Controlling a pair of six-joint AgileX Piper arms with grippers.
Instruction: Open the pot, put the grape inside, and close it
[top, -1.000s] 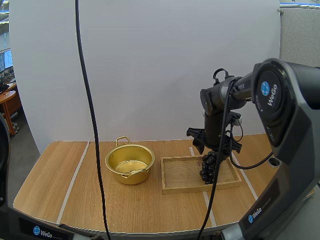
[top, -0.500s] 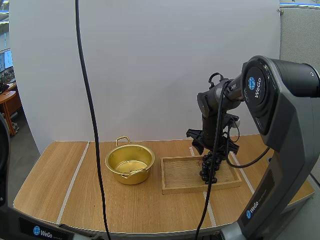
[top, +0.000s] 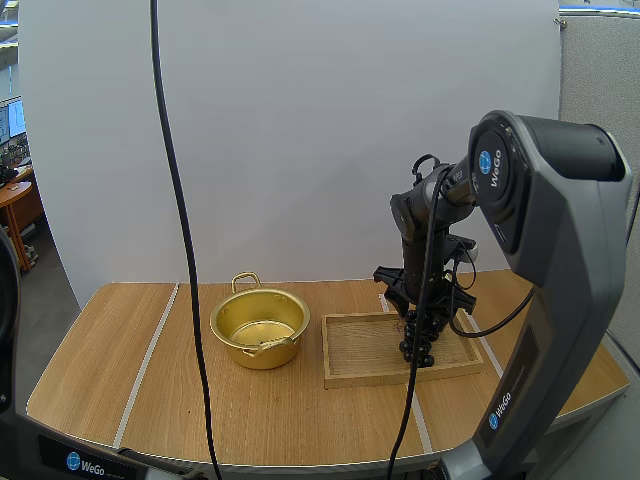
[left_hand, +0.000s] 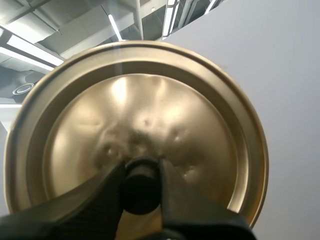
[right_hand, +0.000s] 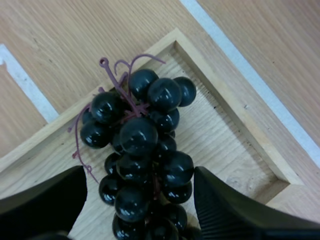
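Note:
The golden pot (top: 259, 326) stands open at the table's middle, with no lid on it. Its lid (left_hand: 200, 130) is held up in the air, my left gripper (left_hand: 141, 181) shut on the lid's black knob (left_hand: 141, 186). To the right of the pot lies the wooden tray (top: 370, 378). Over the tray's right half my right gripper (top: 418, 312) points down, its fingers open on either side of a bunch of dark grapes (top: 416, 342). In the right wrist view the grapes (right_hand: 137, 135) sit between the two fingers of the right gripper (right_hand: 137, 176), in the tray's corner (right_hand: 240, 135).
Bare wooden tabletop (top: 130, 370) lies left of the pot and along the front edge. The right arm's large body (top: 560, 230) rises over the table's right side.
My right arm has swung a little to the left and farther back, with the grapes still lying in the tray. The pot and tray have stayed put.

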